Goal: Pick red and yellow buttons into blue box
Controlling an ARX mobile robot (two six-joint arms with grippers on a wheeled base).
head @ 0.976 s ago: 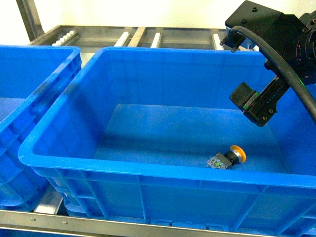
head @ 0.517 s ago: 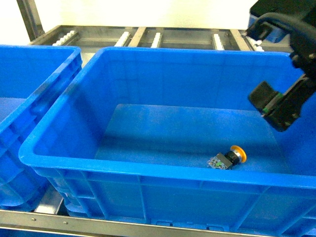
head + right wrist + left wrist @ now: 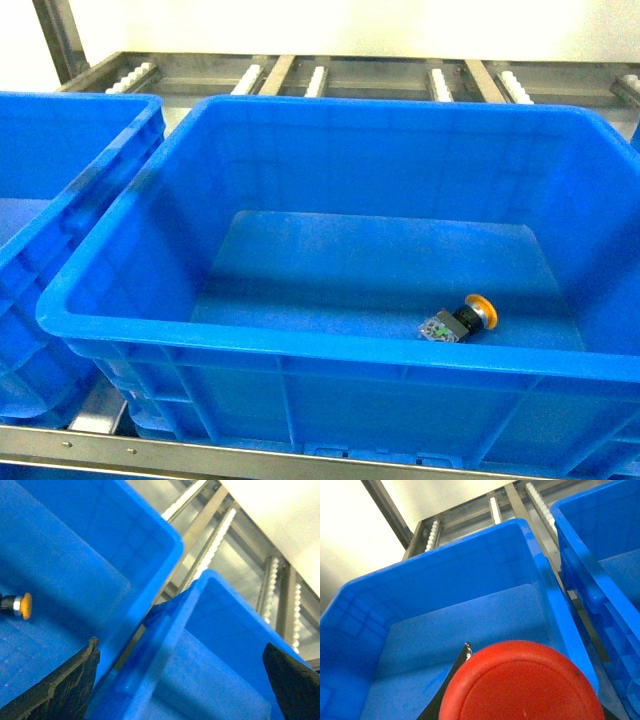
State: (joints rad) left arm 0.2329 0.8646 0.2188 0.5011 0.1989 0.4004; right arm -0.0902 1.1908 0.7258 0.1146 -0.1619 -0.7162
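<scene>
Yellow button [image 3: 462,321] on its side, cap pointing right-rearward.

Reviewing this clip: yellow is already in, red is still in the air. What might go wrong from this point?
1. In the left wrist view the red button hangs over the neighbouring crate, not the blue box holding the yellow button. A release now would probably land it in the wrong crate.
2. The red cap blocks much of that camera's view, so aiming the drop may be hard.
</scene>
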